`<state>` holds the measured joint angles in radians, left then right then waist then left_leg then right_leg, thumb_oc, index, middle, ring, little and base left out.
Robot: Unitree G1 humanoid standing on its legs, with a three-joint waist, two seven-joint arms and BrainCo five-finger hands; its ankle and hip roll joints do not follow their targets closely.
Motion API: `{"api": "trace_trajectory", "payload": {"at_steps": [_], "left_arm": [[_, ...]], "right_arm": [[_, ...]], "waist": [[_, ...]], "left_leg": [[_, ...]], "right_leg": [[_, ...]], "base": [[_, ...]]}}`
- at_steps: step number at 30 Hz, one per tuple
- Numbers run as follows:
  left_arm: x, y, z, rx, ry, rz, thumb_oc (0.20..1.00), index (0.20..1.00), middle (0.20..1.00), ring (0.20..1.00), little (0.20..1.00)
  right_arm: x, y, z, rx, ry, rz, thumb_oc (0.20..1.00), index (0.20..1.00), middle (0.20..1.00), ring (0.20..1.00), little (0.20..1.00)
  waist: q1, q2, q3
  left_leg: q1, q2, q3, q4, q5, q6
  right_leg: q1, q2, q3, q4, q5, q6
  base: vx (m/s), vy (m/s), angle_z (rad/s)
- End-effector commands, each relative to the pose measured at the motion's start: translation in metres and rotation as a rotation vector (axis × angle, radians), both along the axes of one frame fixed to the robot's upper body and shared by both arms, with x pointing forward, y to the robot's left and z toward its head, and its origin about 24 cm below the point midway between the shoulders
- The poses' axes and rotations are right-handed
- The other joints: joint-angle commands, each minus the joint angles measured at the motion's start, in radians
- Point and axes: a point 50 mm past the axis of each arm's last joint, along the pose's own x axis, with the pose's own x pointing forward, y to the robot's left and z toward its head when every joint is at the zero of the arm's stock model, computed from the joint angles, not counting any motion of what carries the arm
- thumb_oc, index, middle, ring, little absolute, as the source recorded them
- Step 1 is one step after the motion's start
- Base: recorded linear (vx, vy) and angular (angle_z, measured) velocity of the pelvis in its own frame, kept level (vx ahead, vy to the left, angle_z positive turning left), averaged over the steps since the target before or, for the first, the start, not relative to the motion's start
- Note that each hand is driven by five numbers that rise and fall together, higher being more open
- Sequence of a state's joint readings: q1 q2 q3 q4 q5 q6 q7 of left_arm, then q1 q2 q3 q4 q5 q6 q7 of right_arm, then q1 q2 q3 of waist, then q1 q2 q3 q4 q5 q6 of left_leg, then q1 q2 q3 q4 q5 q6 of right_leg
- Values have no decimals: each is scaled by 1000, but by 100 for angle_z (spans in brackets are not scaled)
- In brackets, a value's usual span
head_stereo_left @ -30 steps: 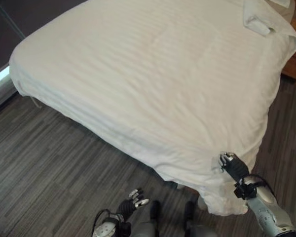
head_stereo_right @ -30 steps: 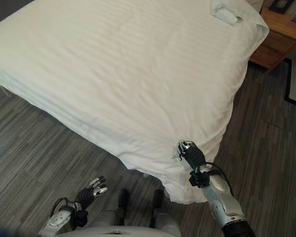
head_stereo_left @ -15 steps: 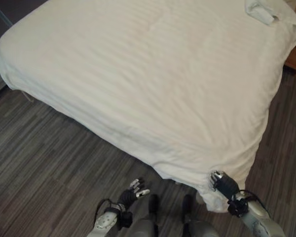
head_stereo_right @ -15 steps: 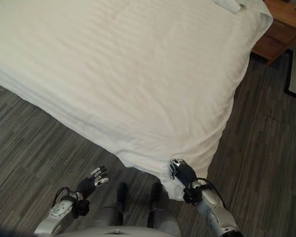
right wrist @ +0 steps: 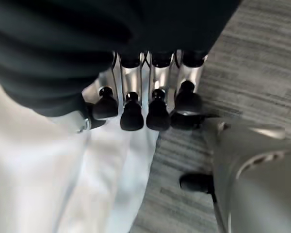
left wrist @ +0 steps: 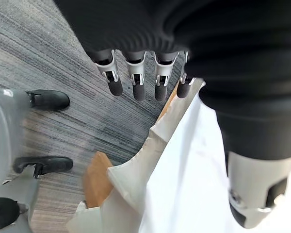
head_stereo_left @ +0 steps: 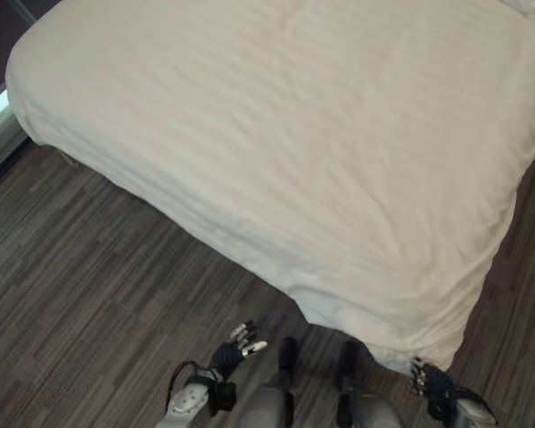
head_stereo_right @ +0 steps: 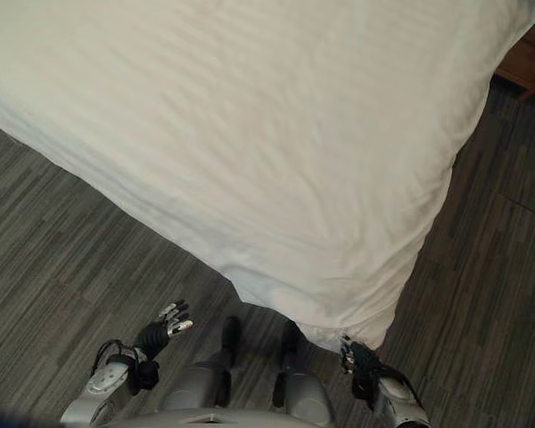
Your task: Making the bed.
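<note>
The duvet (head_stereo_left: 321, 152) is the one white cover you have here, faintly striped, spread over the single bed and hanging down its near edge and corner, with a few soft creases near that corner. Your right hand (head_stereo_right: 361, 358) sits low, right at the drooping corner of the duvet; in the right wrist view its fingers (right wrist: 132, 109) are curled inward with the white cloth just past them, and you cannot tell whether they pinch it. Your left hand (head_stereo_left: 234, 349) hangs apart from the bed over the floor (head_stereo_left: 89, 294), fingers straight and loosely spread, holding nothing. The floor is dark grey with fine streaks. One wooden nightstand (head_stereo_right: 528, 55) shows beside the bed's far corner.
</note>
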<state>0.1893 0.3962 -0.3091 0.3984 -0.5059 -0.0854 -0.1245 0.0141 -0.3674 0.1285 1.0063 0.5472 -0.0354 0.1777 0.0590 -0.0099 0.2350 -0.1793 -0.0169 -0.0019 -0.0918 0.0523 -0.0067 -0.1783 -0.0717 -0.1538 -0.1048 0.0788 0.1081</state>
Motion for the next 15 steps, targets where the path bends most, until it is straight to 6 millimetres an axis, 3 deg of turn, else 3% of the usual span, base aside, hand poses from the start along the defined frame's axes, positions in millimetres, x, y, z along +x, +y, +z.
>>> {"api": "trace_trajectory", "payload": {"at_steps": [1,3,5,7,8,10,15], "left_arm": [[8,1,9,-9,-58,-23,1000,1000,1000,1000,1000],[12,2,10,-8,-64,-27,1000,1000,1000,1000,1000],[13,4,12,-2,-66,-26,1000,1000,1000,1000,1000],[12,8,11,12,-59,-31,1000,1000,1000,1000,1000],[12,8,11,12,-59,-31,1000,1000,1000,1000,1000],[13,10,12,18,-61,-20,1000,1000,1000,1000,1000],[17,13,12,33,-69,6,1000,1000,1000,1000,1000]], "right_arm": [[4,-17,6,-97,-4,2,200,200,200,200,200],[-22,-44,2,-157,108,-131,200,200,200,200,200],[-39,-54,0,-190,180,-167,200,200,200,200,200],[-73,-63,-4,-229,301,-189,200,200,200,200,200],[-73,-63,-4,-229,301,-189,200,200,200,200,200],[-97,-79,0,-249,331,-332,200,200,200,200,200],[-88,-104,20,-308,150,-499,200,200,200,200,200]], "waist": [[14,-20,-20],[12,-12,-18],[9,-9,-18],[-2,-10,-23],[-2,-10,-23],[-22,-15,-30],[-61,-35,-42]], "left_leg": [[-44,-3,-49,5,36,-31],[-47,-6,-49,5,35,-30],[-46,-6,-48,5,34,-30],[-42,-5,-44,5,30,-29],[-42,-5,-44,5,30,-29],[-35,-4,-35,5,25,-27],[-17,2,-10,5,14,-25]], "right_leg": [[-40,-42,28,18,59,52],[-46,-41,35,18,61,52],[-46,-41,37,18,60,51],[-43,-38,45,18,59,50],[-43,-38,45,18,59,50],[-40,-34,55,18,58,49],[-35,-27,80,18,61,55]], "base": [[0,0,0],[0,0,0],[0,0,0],[0,0,0],[0,0,0],[1,9,-2],[-15,42,-18]]}}
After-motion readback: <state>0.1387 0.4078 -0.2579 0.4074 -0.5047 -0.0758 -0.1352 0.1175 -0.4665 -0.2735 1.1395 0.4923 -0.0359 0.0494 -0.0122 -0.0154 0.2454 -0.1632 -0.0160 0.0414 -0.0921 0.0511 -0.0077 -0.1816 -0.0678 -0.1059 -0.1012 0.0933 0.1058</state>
